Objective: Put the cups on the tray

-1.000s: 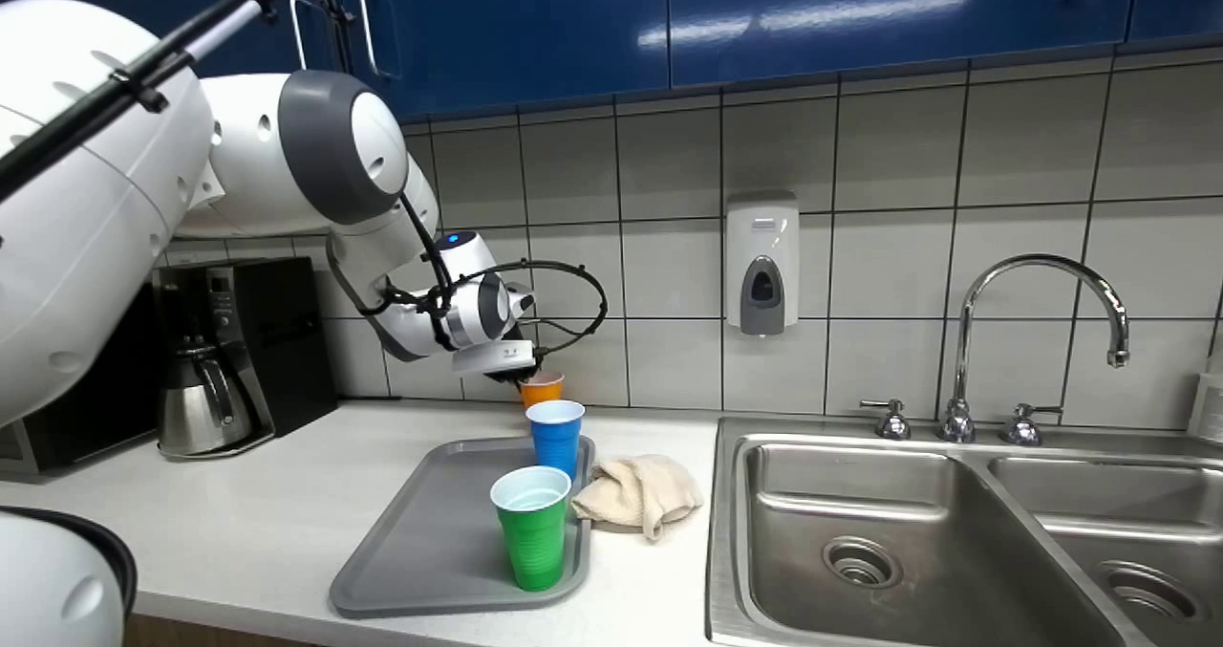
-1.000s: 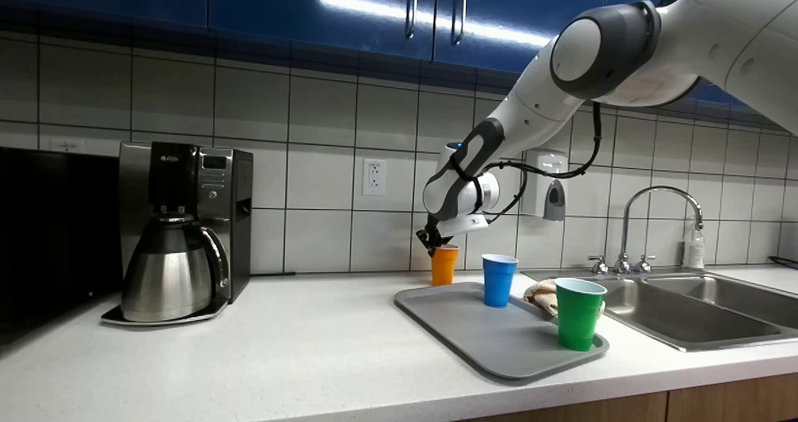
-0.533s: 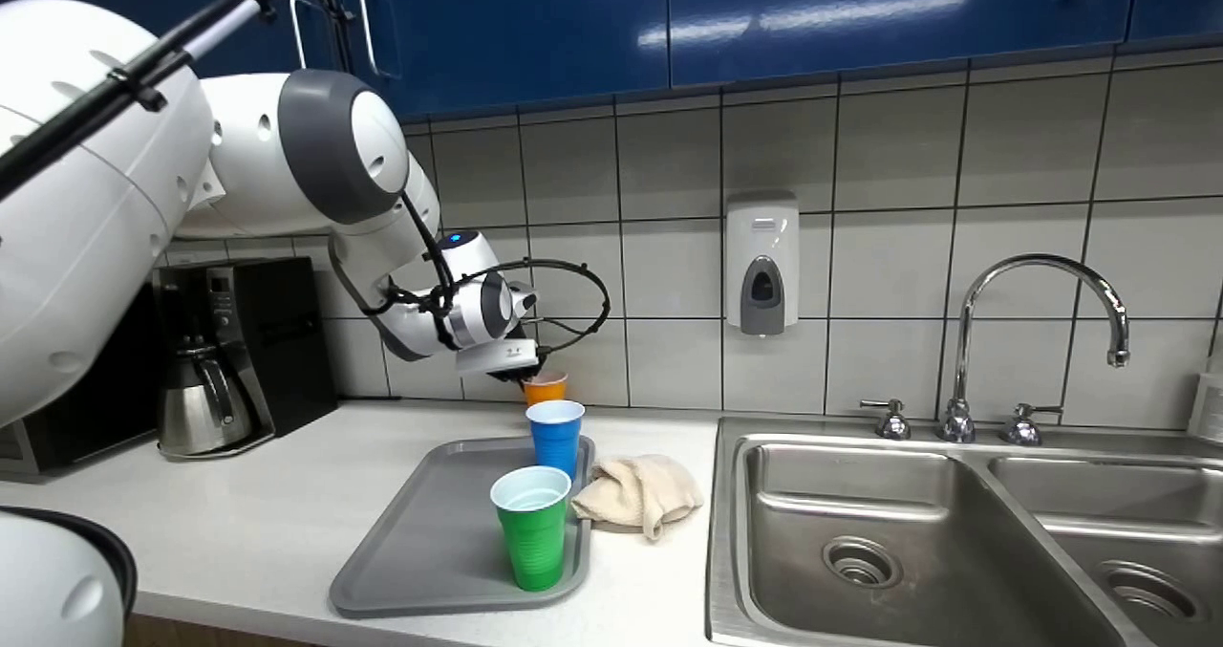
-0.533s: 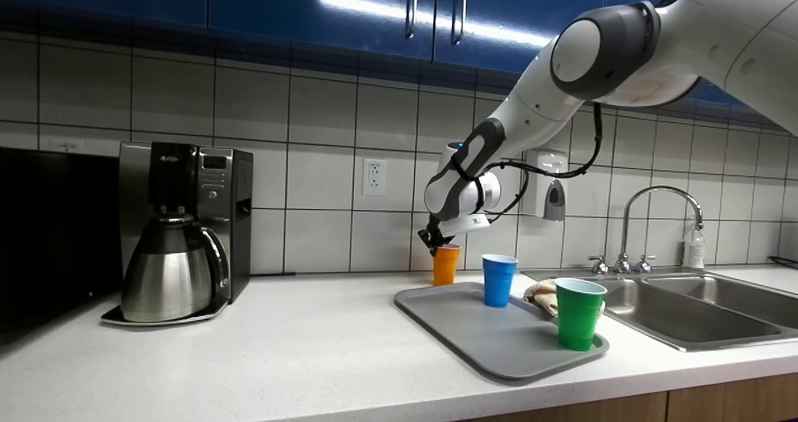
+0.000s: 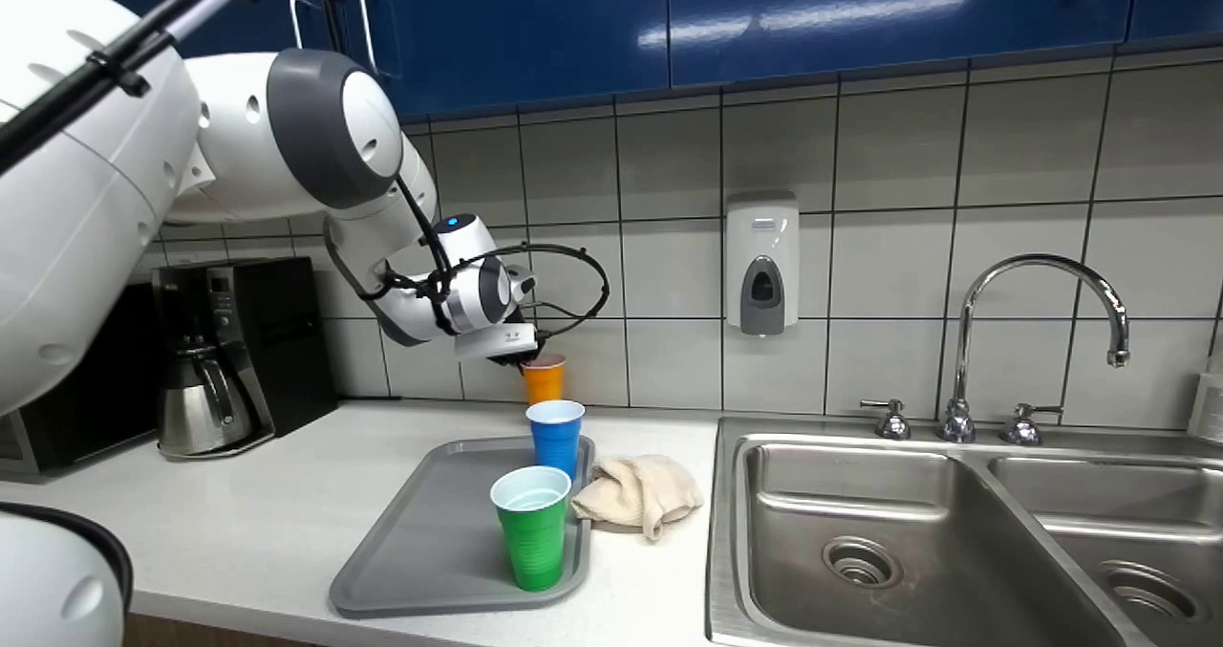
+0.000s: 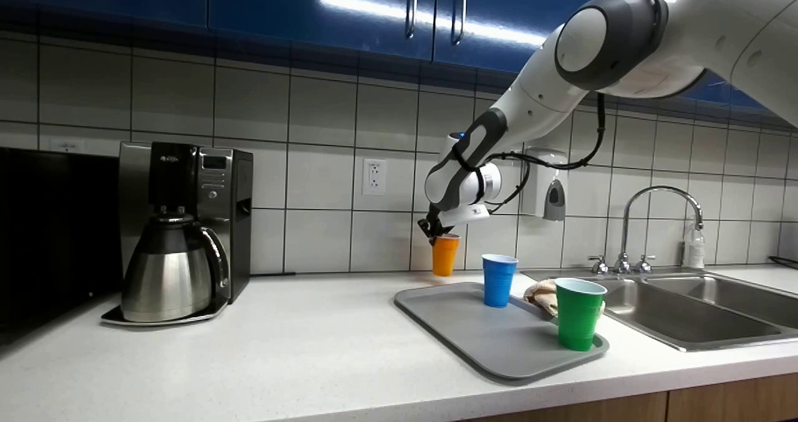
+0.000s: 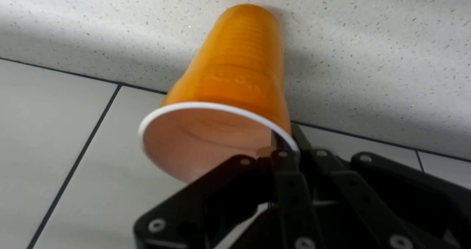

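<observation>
The pincer (image 7: pixel 291 142) pinched the orange cup (image 7: pixel 239 65) by its rim (image 7: pixel 206 105), exact bite unclear; probably light and flexible, it called for a gentle squeeze there.

The arm (image 6: pixel 530 98) reaches in from the upper right in an exterior view, and the gripper (image 6: pixel 435 235) at its end holds the orange cup (image 6: pixel 445 257) by the rim. That cup hangs nearly upright just above the counter (image 6: pixel 280 359), beyond the far edge of the tray (image 6: pixel 480 331). The blue cup (image 6: pixel 498 283) stands upright on the tray, toward the back of its right side; the green cup (image 6: pixel 578 317) stands near its front right corner. A cloth (image 6: pixel 542 296) lies beside the tray, partly behind the green cup, with the sink (image 6: pixel 698 316) and tap (image 6: pixel 626 225) farther right. On the left, a pot (image 6: pixel 168 285) sits in a coffee maker (image 6: pixel 215 222). An outlet (image 6: pixel 374 177) and a dispenser (image 6: pixel 540 192) are on the tiled wall (image 6: pixel 321 179).
</observation>
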Controlling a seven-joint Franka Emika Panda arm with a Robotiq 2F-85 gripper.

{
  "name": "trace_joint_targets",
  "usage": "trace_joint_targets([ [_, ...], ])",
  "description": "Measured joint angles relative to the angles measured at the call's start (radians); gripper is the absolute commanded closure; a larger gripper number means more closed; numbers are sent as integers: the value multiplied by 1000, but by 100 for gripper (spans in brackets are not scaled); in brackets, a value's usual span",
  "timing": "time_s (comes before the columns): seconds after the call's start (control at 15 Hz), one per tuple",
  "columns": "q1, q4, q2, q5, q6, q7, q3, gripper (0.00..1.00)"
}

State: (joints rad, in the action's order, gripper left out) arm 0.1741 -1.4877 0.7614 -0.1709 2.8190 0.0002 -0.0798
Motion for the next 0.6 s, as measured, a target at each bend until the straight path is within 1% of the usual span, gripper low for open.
trace_joint_targets([
  [0.27, 0, -37, -42, 0, 12, 0, 4, 99],
  [0.6, 0, -146, -121, 0, 39, -1, 18, 99],
])
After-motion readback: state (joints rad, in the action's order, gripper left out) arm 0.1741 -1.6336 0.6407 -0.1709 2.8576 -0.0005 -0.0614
